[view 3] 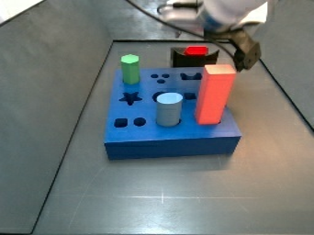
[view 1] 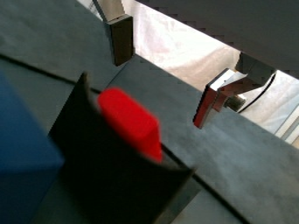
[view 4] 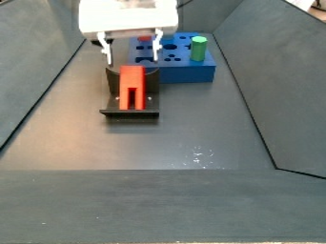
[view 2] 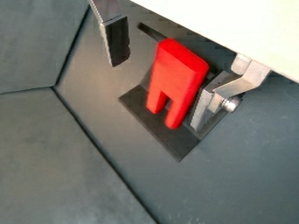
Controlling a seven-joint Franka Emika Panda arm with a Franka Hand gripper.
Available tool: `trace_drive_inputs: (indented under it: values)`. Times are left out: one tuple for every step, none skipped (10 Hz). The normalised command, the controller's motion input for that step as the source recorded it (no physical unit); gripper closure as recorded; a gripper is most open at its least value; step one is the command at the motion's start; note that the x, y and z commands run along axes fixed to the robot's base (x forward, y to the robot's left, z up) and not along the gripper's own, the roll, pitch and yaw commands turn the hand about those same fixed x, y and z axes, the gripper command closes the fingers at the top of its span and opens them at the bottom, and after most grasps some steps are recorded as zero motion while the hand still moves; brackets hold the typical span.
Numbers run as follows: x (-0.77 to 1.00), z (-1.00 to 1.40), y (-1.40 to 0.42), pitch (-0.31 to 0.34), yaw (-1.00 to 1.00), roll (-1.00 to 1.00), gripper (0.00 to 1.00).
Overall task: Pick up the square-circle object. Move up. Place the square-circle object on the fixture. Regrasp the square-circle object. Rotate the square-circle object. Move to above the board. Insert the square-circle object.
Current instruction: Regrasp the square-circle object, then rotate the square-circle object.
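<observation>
Square-circle object (view 2: 176,79): resting on the fixture (view 4: 130,103), so pick-up, lift and placing appear done. Gripper (view 2: 170,66): fingers apart either side, gripping nothing; regrasp, rotation, insertion into board (view 3: 172,138) remain

Both wrist views look closely down past the gripper (view 2: 163,74) onto the fixture (view 2: 163,131)

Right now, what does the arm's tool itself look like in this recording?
The tool hangs above the fixture. Its body is a boxy white housing in a side view. Two flat silver finger plates carry dark pads; both wrist views show one plate bent, with a screw. A dark cable loops behind the arm.
</observation>
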Motion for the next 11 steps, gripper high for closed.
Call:
trace_drive_inputs:
  values:
    - [0.1,-0.81,0.02,-0.041,-0.03,0.06,0.0]
    - [0.08,-0.62,0.01,-0.026,-0.02,0.06,0.0]
    - [0.07,-0.52,0.01,-0.024,-0.02,0.06,0.0]
    - [0.07,-0.33,0.01,-0.014,-0.01,0.05,0.0]
    - [0.05,-0.21,0.0,0.003,0.0,0.04,0.0]
    - [0.0,0.0,0.0,0.0,0.0,0.0,1.0]
    - [-0.86,1.0,0.12,0.0,0.0,0.0,1.0]
    - [-0.85,1.0,0.12,-0.029,0.0,-0.04,1.0]
    - [-0.86,1.0,0.11,-0.046,0.01,-0.06,1.0]
    - [-0.87,1.0,0.1,-0.06,0.01,-0.09,1.0]
    - [-0.87,1.0,0.1,-0.065,0.0,-0.1,1.0]
